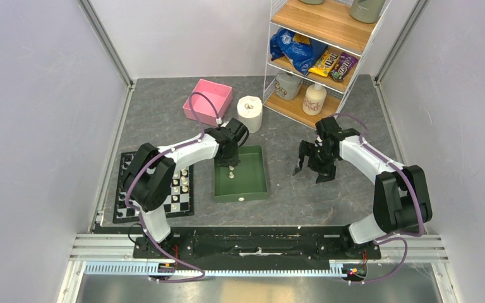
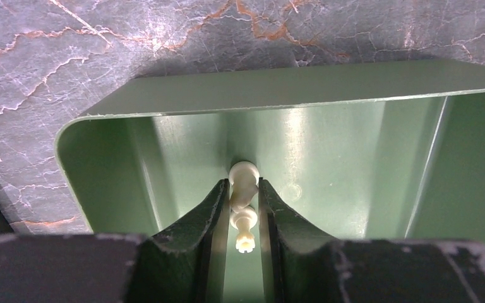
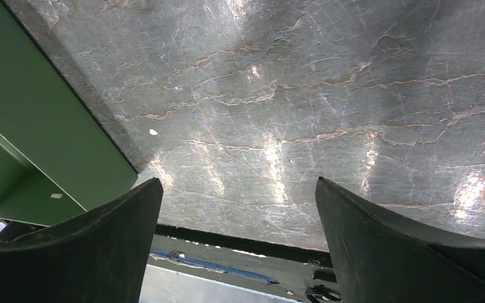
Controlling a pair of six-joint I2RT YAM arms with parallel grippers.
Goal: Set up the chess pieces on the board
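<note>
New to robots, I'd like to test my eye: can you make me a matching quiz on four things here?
1 left gripper
2 right gripper
3 board
4 pink box

A beside the paper roll
B open over the bare table
C at the table's left edge
D closed on a chess piece in the green tray

Pairs: 1-D, 2-B, 3-C, 4-A

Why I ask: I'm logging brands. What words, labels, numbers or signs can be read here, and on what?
"m&m's": on the yellow packet on the shelf unit, just legible.
"m&m's": on the brown packet beside it, fainter.
Too small to read: print on the blue bag, the jar label, the bottle label.
Wrist views: no text.
</note>
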